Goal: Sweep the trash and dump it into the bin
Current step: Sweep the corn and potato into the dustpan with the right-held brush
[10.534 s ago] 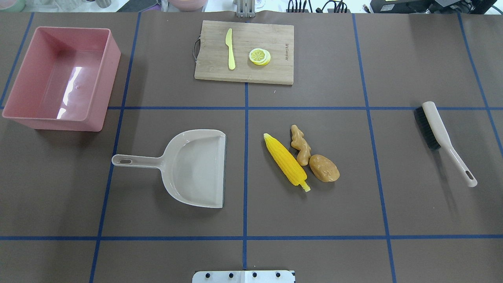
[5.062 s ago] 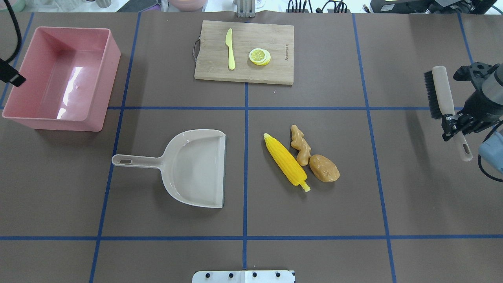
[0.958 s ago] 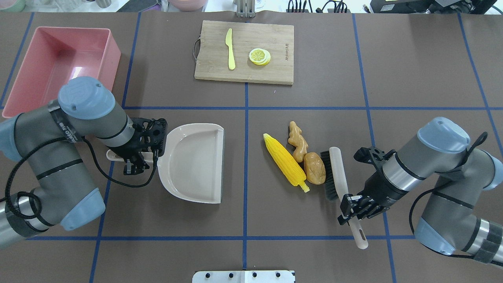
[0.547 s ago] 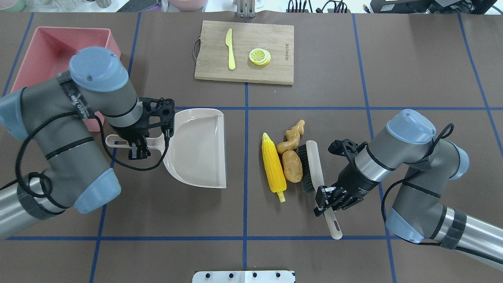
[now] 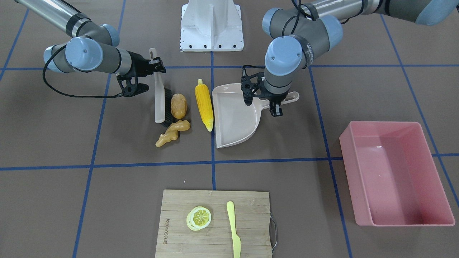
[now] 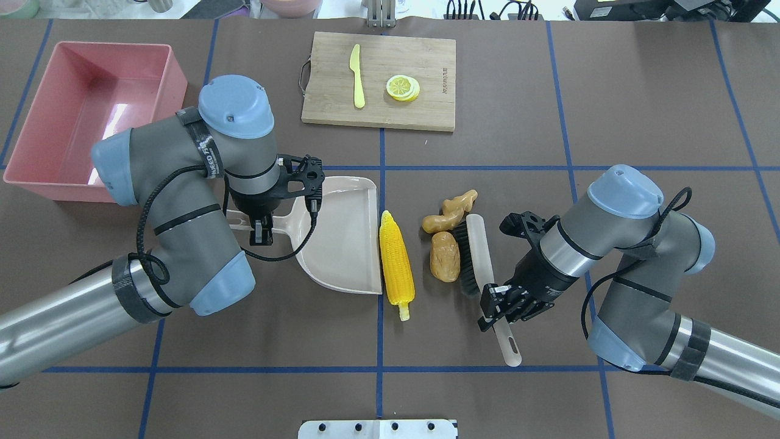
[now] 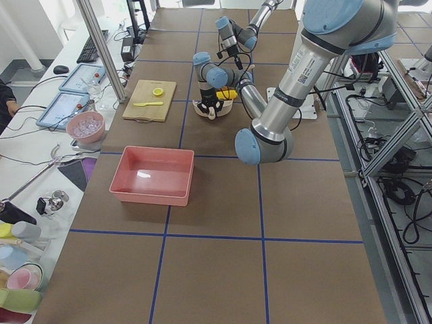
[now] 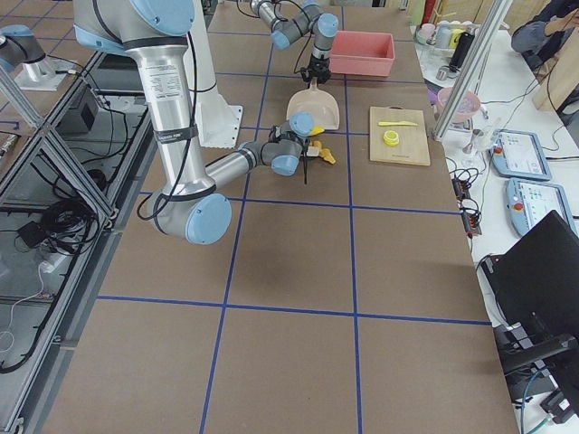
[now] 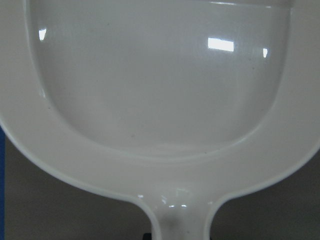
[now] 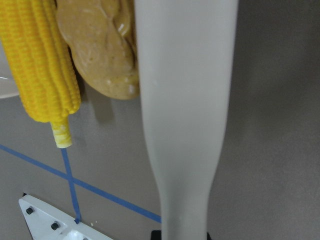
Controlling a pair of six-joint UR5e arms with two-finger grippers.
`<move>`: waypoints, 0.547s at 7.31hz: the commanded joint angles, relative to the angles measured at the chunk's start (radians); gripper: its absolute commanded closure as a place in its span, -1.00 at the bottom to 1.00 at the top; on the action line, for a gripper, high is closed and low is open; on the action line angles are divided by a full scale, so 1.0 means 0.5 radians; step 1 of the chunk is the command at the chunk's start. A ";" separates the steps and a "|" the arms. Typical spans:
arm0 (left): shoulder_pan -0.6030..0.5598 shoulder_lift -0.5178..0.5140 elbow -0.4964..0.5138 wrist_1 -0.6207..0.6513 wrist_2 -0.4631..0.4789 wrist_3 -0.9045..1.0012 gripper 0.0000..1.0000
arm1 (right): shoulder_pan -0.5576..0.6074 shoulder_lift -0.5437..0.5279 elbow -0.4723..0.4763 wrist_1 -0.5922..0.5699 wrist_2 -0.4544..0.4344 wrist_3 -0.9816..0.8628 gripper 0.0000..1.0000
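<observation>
The yellow corn cob (image 6: 396, 265) lies along the open lip of the beige dustpan (image 6: 344, 238). The brown potato (image 6: 445, 256) sits between the corn and the bristles of the hand brush (image 6: 478, 256). The tan ginger root (image 6: 450, 211) lies at the brush's far tip. My left gripper (image 6: 262, 222) is shut on the dustpan's handle. My right gripper (image 6: 503, 305) is shut on the brush's handle (image 10: 182, 100). The pink bin (image 6: 177, 79) stands empty at the far left. The right wrist view shows the corn (image 10: 45, 65) and potato (image 10: 102, 45) beside the brush.
A wooden cutting board (image 6: 426, 61) at the far middle carries a pale yellow knife (image 6: 357, 76) and lemon slices (image 6: 403, 87). The robot's base plate (image 6: 378, 428) is at the near edge. Blue tape lines cross the brown table.
Both arms came in and took hold of brush and dustpan. In the last second the brush pushed corn and potato left, and the dustpan moved right up to the corn.
</observation>
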 commanded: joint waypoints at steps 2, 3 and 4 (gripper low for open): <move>0.079 -0.039 0.038 -0.006 0.008 -0.021 1.00 | 0.001 0.001 0.002 0.008 0.000 0.013 1.00; 0.097 -0.045 0.041 -0.006 0.008 -0.021 1.00 | 0.001 0.004 0.002 0.008 0.000 0.013 1.00; 0.098 -0.063 0.041 -0.006 0.002 -0.021 1.00 | -0.002 0.004 0.008 0.011 0.000 0.050 1.00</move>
